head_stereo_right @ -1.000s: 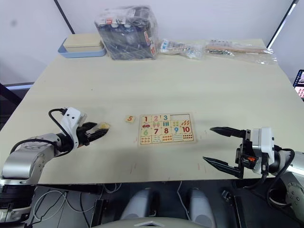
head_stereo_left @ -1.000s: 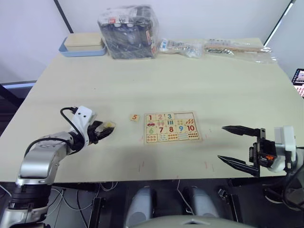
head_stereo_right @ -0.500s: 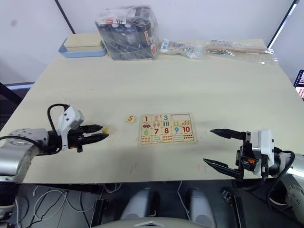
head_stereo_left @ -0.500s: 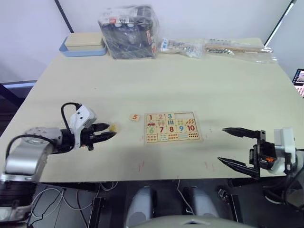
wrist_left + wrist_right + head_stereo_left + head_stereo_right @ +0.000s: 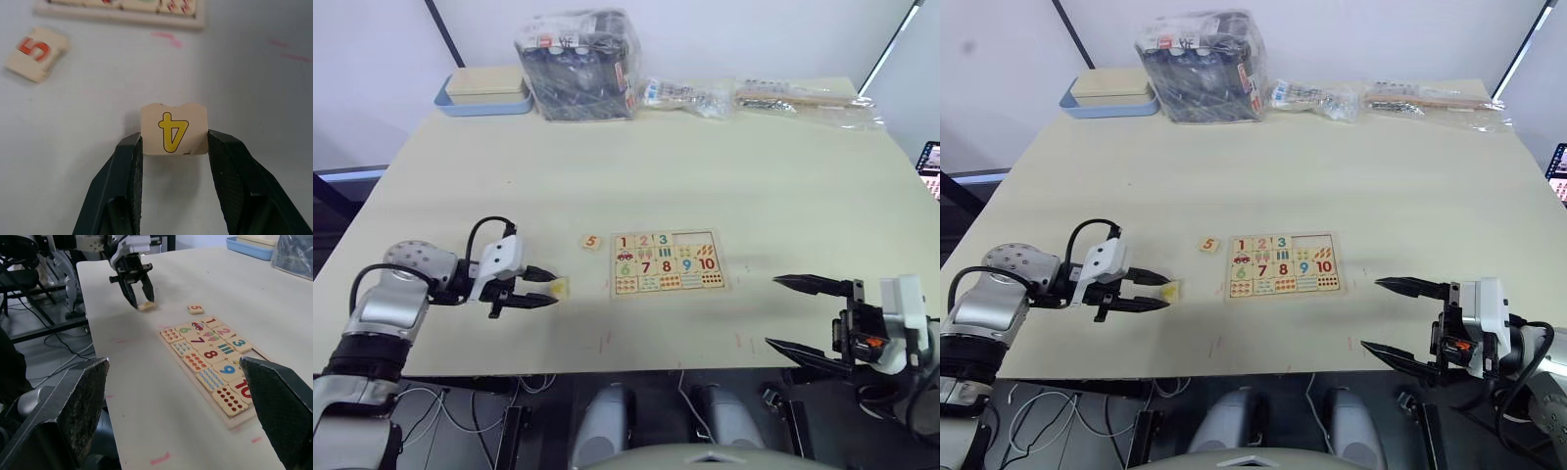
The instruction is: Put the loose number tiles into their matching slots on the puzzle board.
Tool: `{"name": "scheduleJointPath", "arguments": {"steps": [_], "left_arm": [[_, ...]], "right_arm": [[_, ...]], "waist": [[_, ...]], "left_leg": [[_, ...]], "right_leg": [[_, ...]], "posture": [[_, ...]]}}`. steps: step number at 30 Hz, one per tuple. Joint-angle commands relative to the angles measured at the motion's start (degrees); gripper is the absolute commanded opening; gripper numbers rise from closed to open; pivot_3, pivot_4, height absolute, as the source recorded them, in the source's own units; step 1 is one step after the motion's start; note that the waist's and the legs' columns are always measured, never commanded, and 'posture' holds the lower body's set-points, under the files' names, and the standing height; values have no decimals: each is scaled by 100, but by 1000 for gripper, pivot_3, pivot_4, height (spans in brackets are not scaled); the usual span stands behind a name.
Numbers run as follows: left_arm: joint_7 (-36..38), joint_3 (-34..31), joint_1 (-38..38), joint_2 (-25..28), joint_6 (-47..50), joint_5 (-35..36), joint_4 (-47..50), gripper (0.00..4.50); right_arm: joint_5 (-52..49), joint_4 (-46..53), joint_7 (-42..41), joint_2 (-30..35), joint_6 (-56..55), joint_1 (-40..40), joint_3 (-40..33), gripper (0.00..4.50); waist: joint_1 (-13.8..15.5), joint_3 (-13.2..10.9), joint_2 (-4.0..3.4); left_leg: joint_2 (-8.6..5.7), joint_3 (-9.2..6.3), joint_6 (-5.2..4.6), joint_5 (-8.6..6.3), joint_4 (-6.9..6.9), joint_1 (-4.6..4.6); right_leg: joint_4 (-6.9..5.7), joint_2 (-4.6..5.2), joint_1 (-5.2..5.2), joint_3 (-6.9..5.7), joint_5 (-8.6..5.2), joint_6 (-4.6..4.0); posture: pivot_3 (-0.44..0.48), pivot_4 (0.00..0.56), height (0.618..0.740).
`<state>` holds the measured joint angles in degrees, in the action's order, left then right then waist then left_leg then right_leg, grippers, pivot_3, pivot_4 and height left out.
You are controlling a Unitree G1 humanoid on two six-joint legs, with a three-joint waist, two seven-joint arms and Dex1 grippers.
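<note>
Tile marked yellow 4 (image 5: 174,129): pinched between the two black fingers of the left gripper (image 5: 540,289), low over the table (image 5: 607,186), left of the puzzle board (image 5: 666,262). Tile marked 5 (image 5: 591,241): loose on the table, just beside the board's upper-left corner. Board: 1, 2, 3 seated in top row, two slots bare. Right gripper (image 5: 795,315): fingers spread wide, empty, near the table's front edge, well right of the board.

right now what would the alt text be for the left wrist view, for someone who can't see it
The left gripper pinches a small pale-wood tile with a yellow 4 between its two black fingers, just above a pale table. Beyond it lie a loose tile with a red 5 and an edge of the puzzle board.
</note>
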<state>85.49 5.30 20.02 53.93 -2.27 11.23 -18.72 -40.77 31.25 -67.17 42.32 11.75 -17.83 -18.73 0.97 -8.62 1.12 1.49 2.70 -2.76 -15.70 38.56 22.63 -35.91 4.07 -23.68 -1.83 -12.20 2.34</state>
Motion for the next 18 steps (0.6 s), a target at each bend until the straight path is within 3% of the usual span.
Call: {"name": "scheduleJointPath", "arguments": {"steps": [1, 4, 6, 11, 18], "left_arm": [[78, 107, 126, 9, -318, -205, -197, 1490], [145, 110, 106, -15, -274, -189, -220, 1490], [170, 86, 79, -19, -241, -151, -181, 2521], [42, -140, -80, 10, -122, 21, 73, 4451], [10, -917, -655, 296, 485, 746, 738, 4451]], "right_arm": [[-72, 188, -38, 29, -134, -68, -218, 4500], [-71, 189, -30, 24, -164, -110, -243, 4500], [-68, 182, -20, 30, -183, -106, -236, 4500], [-82, 144, -59, 49, -209, -92, -252, 4500], [-96, -3, -232, 103, -246, 7, -280, 4500]], "waist": [[3, 1, 0], [-3, 1, -1], [-2, 1, -1], [4, 2, -2], [-16, 2, 3]], "left_leg": [[0, -1, 0, 0, 1, 0], [1, -1, 0, 0, 1, -1], [3, -1, 0, 0, 1, -1], [9, -3, 0, 0, 2, -1], [15, -1, 0, 0, 2, -1]], "right_leg": [[0, 0, 0, -1, 0, 0], [-1, 0, 1, 1, 2, 4], [-2, 0, 1, 1, 9, 15], [-2, 0, 1, 0, 10, 16], [-1, -1, 1, 1, 10, 18]], "posture": [[0, 150, 740], [0, 150, 740], [0, 150, 740], [0, 150, 740], [0, 150, 740]]}}
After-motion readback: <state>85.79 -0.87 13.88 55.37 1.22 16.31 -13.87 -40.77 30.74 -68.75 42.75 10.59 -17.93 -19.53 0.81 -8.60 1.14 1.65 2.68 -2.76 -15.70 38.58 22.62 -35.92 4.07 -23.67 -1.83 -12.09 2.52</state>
